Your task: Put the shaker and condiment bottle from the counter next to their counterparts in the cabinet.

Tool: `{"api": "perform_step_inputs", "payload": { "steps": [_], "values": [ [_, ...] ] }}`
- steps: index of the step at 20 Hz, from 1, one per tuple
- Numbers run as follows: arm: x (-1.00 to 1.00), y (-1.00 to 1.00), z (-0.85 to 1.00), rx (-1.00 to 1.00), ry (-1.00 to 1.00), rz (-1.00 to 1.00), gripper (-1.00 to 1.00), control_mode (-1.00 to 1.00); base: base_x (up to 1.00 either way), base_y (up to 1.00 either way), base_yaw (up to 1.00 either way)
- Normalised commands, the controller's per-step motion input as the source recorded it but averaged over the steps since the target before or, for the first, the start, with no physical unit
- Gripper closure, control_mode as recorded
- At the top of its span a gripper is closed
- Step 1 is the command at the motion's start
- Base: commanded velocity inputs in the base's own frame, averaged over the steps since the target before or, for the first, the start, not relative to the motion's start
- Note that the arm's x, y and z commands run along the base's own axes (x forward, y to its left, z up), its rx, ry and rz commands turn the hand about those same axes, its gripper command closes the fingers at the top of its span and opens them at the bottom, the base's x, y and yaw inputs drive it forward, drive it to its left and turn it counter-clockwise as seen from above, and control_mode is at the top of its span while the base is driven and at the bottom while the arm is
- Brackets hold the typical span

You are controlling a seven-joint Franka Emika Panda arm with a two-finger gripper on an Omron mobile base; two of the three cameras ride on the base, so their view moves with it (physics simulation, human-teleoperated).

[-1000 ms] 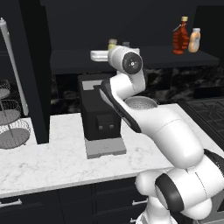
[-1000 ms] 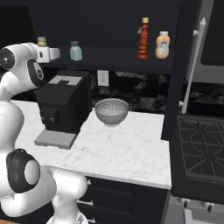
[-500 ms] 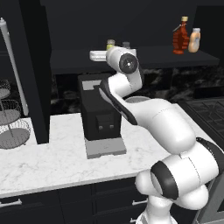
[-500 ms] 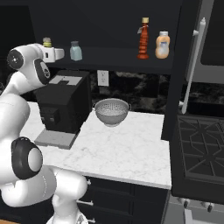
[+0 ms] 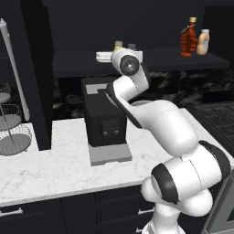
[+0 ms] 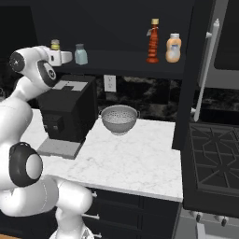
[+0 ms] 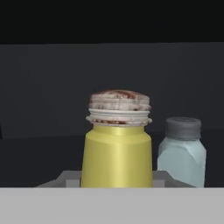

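While the yellow shaker point(image 7: 117, 146) sits this close to the lens, clamped between the fingertips with its body upright and its ribbed cap uppermost, the step in hand reads as setting it down on the cabinet shelf point(image 6: 135, 69) beside its counterpart. Gripper point(image 7: 117, 184) narrowed onto the shaker's lower body; the tips themselves are mostly lost at the bottom of the hand view, so the exact contact is a guess, but the grip looks square. To do this well: keep the shaker vertical, bring its base flat onto the shelf before the jaws part, and leave a small gap to the pale blue-green shaker point(image 7: 182, 151), which stands just beside and slightly behind it, so the fingers don't knock it on release. Withdraw straight back along the approach line, not sideways. Arm pose, from the base views: the arm rises over the marble counter point(image 6: 135, 158), elbow low near the counter's front edge, forearm reaching up and forward and the white hand levelled out horizontally at shelf height, reaching in at the left part of the cabinet point(image 5: 137, 32). Shaker top shows just above the hand point(image 6: 55, 45). A metal colander point(image 6: 120, 119) sits on the counter, well below the work. Farthest off, at the right end of the shelf, the dark red condiment bottle point(image 6: 153, 42) stands already next to the orange squeeze bottle point(image 6: 173, 48).
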Motion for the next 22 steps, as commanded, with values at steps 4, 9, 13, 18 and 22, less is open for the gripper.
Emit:
{"api": "perform_step_inputs", "payload": {
  "steps": [4,9,13,18,22],
  "values": [
    [0.10,0.00,0.00,0.00,0.00,-0.07,1.00,-1.00,0.00,0.00,0.00],
    [0.07,0.08,0.00,0.00,0.00,0.00,1.00,-1.00,0.00,0.00,0.00],
    [0.33,0.00,0.00,0.00,0.00,0.00,1.00,-1.00,0.00,0.00,0.00],
    [0.34,0.00,0.00,0.00,0.00,0.00,1.00,-1.00,0.00,0.00,0.00],
    [0.31,0.00,0.00,0.00,0.00,0.00,1.00,-1.00,0.00,0.00,0.00]
  ]
}}
